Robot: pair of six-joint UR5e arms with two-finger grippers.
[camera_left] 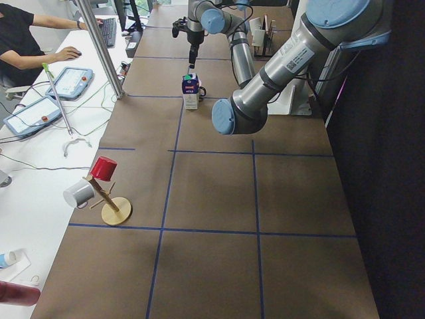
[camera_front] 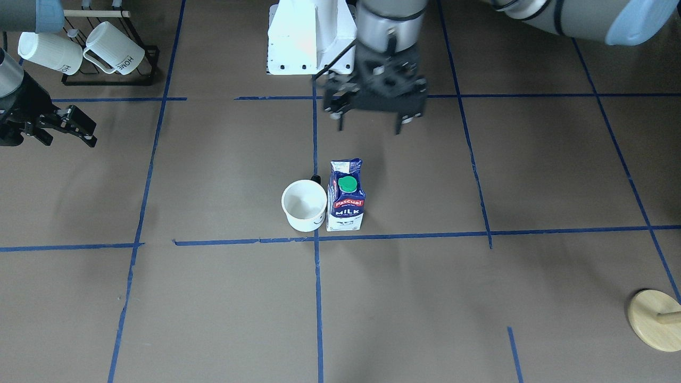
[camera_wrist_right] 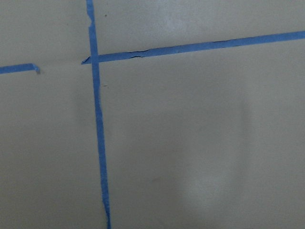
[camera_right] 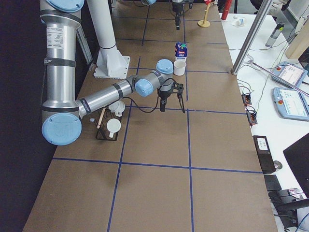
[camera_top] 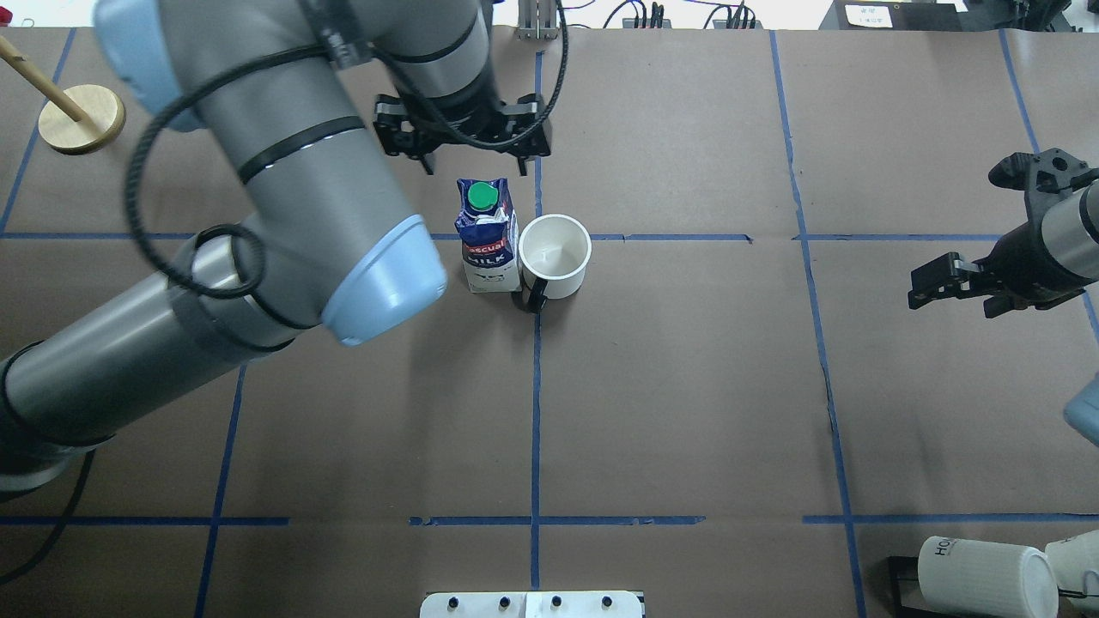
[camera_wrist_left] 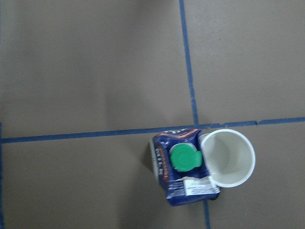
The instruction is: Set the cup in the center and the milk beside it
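The white cup (camera_front: 304, 205) stands upright by the center tape crossing (camera_front: 316, 239), its black handle toward the robot. It also shows in the overhead view (camera_top: 555, 256) and the left wrist view (camera_wrist_left: 228, 157). The milk carton (camera_front: 346, 197) stands upright against the cup on the robot's left side (camera_top: 488, 236), green cap up (camera_wrist_left: 183, 158). My left gripper (camera_front: 370, 126) is open and empty, raised off the table close to the carton (camera_top: 474, 163). My right gripper (camera_front: 70, 141) is open and empty, far to the robot's right (camera_top: 951, 300).
A black rack with two ribbed "HOME" mugs (camera_front: 106, 53) stands at the robot's near right corner (camera_top: 987, 575). A wooden peg stand (camera_front: 657, 319) is at the far left corner (camera_top: 81, 116). The white robot base (camera_front: 311, 37) is behind the center.
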